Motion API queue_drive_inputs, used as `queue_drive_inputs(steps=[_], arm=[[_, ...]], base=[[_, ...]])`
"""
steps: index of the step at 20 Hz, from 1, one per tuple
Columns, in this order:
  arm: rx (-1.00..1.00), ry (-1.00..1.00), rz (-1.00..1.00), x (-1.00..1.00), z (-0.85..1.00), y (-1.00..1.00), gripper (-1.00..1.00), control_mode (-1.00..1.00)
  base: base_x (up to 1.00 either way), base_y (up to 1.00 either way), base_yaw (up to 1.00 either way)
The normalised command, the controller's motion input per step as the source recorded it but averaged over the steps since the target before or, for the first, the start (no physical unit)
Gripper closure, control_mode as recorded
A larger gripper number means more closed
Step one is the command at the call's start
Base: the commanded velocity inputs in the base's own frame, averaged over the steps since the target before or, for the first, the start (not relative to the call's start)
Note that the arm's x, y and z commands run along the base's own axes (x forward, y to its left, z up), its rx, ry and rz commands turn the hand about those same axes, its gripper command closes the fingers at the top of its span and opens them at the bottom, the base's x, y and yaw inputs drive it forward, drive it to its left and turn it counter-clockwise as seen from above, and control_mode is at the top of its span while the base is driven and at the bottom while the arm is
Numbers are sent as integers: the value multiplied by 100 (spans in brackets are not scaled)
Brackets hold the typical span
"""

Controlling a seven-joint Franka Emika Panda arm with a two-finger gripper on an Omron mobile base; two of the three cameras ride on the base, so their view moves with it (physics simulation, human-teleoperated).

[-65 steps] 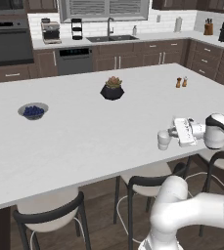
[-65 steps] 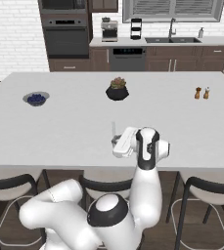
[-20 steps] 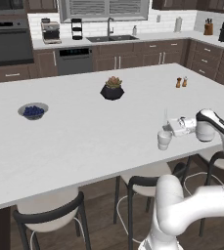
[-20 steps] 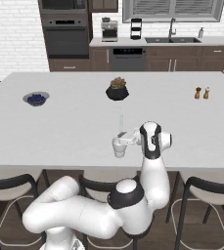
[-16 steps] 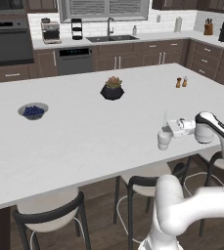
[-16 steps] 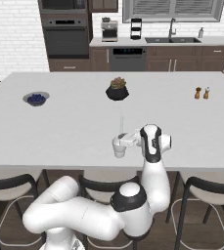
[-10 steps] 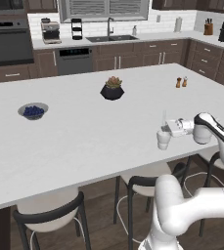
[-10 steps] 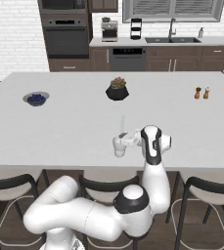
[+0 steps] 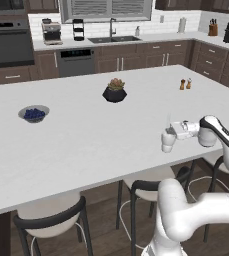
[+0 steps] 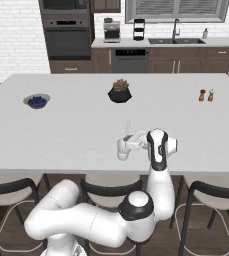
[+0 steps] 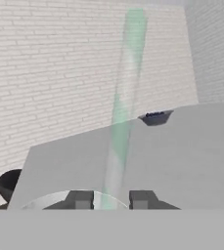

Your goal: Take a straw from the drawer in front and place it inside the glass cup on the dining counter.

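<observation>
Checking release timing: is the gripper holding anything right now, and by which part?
Cannot tell. The straw stands between the gripper fingertips with its lower end in the glass cup; whether there is contact is not visible.

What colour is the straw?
Pale whitish-green; the straw shows best in the hand view.

The dining counter (image 9: 86,145) is a wide white slab. On it, seen from the left base view: a bowl of blueberries (image 9: 33,113) at 9 o'clock, a dark potted succulent (image 9: 115,91) at 12, salt and pepper shakers (image 9: 185,84) at 2, and the glass cup (image 9: 168,142) at 4, near the front edge.
</observation>
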Motion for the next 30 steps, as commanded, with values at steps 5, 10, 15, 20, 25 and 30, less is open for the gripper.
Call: queue_drive_inputs(steps=[5,10,15,20,25,30], arm=[[0,-5,0,-19,0,0,-100,-100],[0,-6,0,-34,8,0,-100,-100],[0,-8,0,-37,55,4,-100,-100],[0,-3,-1,-20,83,9,-100,-100],[-1,0,-11,-41,92,20,-100,-100],[-6,0,-20,-56,100,13,-100,-100]], base=[[0,0,0],[0,0,0],[0,0,0],[0,0,0],[0,0,0],[0,0,0]])
